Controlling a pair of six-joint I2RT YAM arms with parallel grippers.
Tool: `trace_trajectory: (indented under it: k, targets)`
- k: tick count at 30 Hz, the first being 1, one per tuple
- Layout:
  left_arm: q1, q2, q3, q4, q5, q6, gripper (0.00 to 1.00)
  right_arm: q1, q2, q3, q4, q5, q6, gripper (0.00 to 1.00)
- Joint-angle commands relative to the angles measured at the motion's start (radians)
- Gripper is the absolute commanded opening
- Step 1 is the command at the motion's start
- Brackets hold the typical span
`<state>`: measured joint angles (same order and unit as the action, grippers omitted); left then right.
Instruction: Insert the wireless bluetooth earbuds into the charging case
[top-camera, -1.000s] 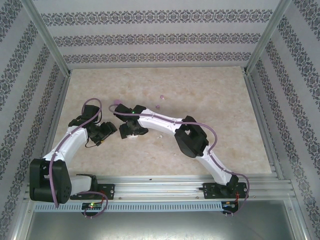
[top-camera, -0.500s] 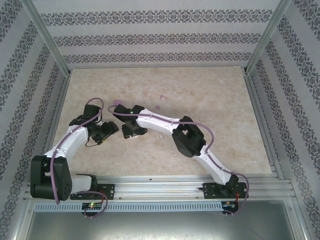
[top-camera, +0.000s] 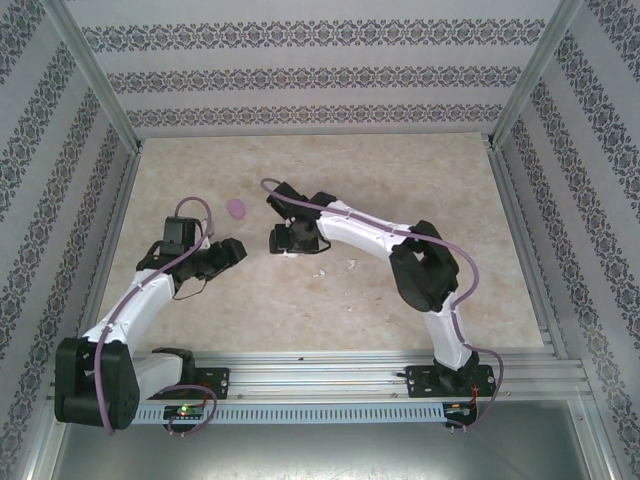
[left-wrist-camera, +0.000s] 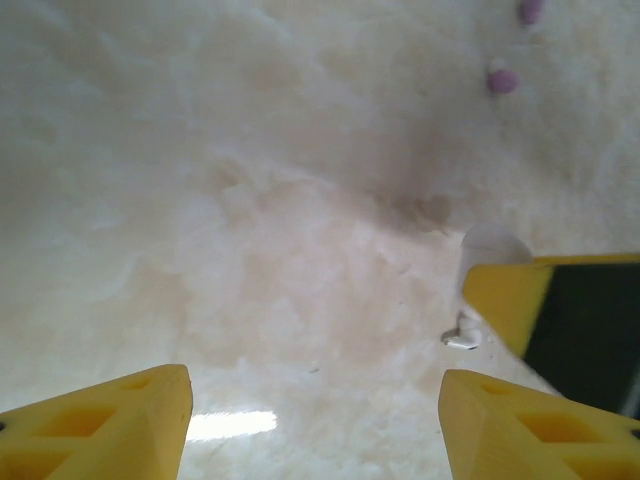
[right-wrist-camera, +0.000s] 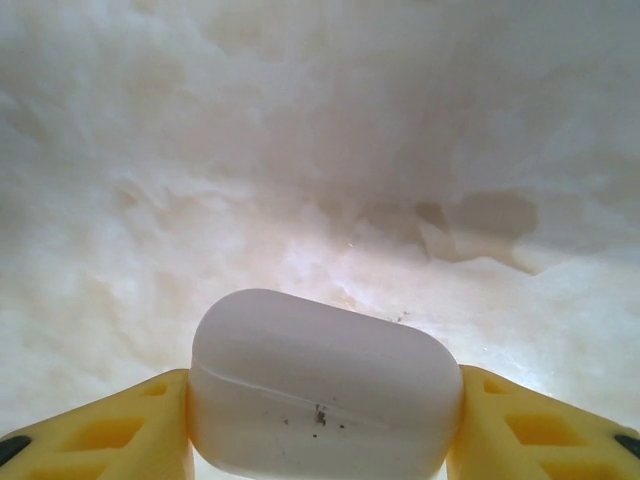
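My right gripper is shut on a white charging case with its lid closed, one yellow finger pressed on each end. In the top view the right gripper is just left of the table's middle. My left gripper is a short way to its left. The left gripper stands open over bare table with nothing between its fingers. A white earbud lies beside a finger of the right gripper. Two pale purple earbuds lie farther off. Two white earbuds lie just right of the right gripper.
A pale purple case lies on the table beyond the left gripper. The marbled tabletop is fenced by patterned walls with metal posts. The arms' base rail runs along the near edge.
The right gripper has closed on the white case and its arm has swung right and away. The left arm has straightened a little. The purple case, partly hidden before, is now uncovered.
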<state>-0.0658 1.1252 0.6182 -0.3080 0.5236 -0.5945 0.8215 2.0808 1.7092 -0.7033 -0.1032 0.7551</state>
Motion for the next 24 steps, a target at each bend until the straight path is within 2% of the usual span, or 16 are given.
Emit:
trace_trajectory:
  k: [1,6,11,14,19,24]
  targets:
    - [-0.055,-0.02,-0.022,0.162,0.016,-0.006,0.66,0.007,-0.037,-0.018,0.035,-0.015,0.025,0.54]
    - [-0.07,0.003,-0.013,0.14,0.007,-0.007,0.65,0.006,-0.004,-0.018,-0.043,0.022,-0.021,0.55]
    - [-0.088,0.002,-0.033,0.159,0.038,0.025,0.65,-0.001,-0.05,-0.075,-0.05,0.073,-0.06,0.55]
    - [-0.104,-0.006,-0.09,0.307,0.094,-0.019,0.63,-0.02,-0.077,-0.099,-0.052,0.056,-0.059,0.56]
    - [-0.221,-0.037,-0.148,0.502,0.006,-0.018,0.63,-0.056,-0.156,-0.166,0.038,-0.057,0.017,0.56]
    - [-0.3,-0.043,-0.213,0.765,-0.048,-0.014,0.62,-0.071,-0.221,-0.157,0.04,-0.091,0.044,0.56]
